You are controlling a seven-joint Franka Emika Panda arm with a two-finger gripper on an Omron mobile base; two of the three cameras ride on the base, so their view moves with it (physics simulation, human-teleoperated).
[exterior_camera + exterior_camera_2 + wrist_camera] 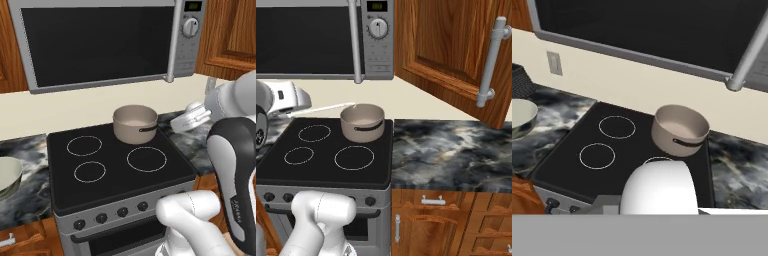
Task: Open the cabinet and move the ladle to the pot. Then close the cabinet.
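Observation:
The grey pot (135,122) (362,121) (679,129) stands on the stove's back right burner, its pale inside bare. The cabinet (446,45) to the stove's right has its door swung open, grey bar handle (491,60) toward me. My gripper (304,110) (182,121) hovers above the stove, shut on the ladle (331,107). The ladle's thin pale handle reaches toward the pot's rim. In the hand view a white rounded shape (657,187), seemingly the ladle's bowl, covers my fingertips.
A microwave (95,40) hangs over the black stove (115,165). A pale bowl (7,175) (519,117) sits on the marble counter to the left. More marble counter (451,150) lies right of the stove, above drawers (431,200).

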